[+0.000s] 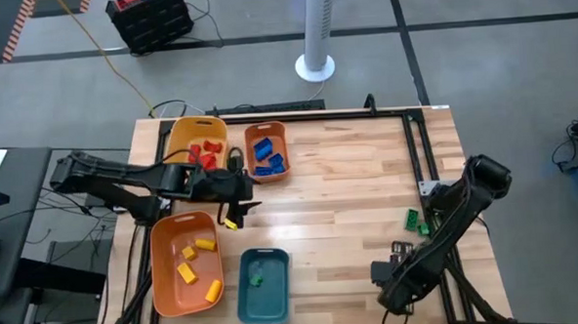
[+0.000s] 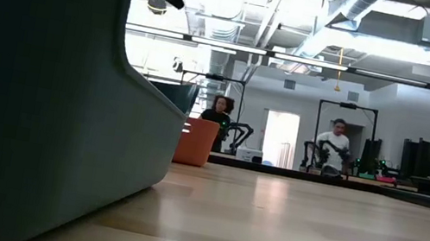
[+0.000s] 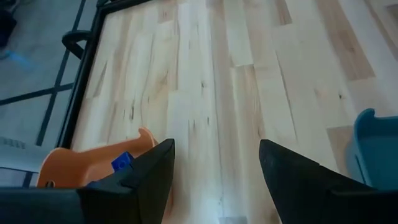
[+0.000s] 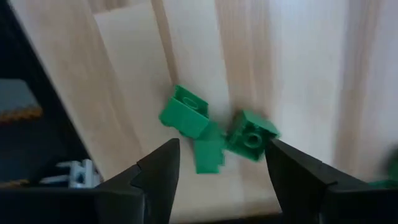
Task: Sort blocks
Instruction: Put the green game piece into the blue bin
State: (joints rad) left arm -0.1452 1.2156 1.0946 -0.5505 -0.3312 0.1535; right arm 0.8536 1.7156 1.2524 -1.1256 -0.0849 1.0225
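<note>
Blocks partly sorted, both grippers open and empty

Table (image 1: 348, 179) of pale wood fills the middle of the high view, with both dark arms reaching in from the frame's left and right edges. Four trays sit toward the left half of that frame. At lower left the large orange tray (image 1: 167, 284) holds four yellow blocks (image 1: 206, 245). Right of it the teal tray (image 1: 275, 299) holds one green block (image 1: 257, 277). Above them, at upper centre-left, the yellow tray (image 1: 182, 135) holds red blocks (image 1: 207, 153), and beside it the small orange tray (image 1: 278, 133) holds blue blocks (image 1: 265, 155).

The left gripper (image 1: 240, 198) is between the upper and lower trays, in the left-centre of the high view; in its wrist view its fingers (image 3: 155, 168) stand apart with nothing between them, bare wood ahead. A small yellow piece shows just below it in the high view; it is not held.

The right gripper (image 1: 396, 267) is at lower right of the high view. Its fingers (image 4: 163, 165) are spread and empty, with three loose green blocks (image 4: 184, 112) lying close together on the wood just beyond them, in the centre of the right wrist view.
</note>
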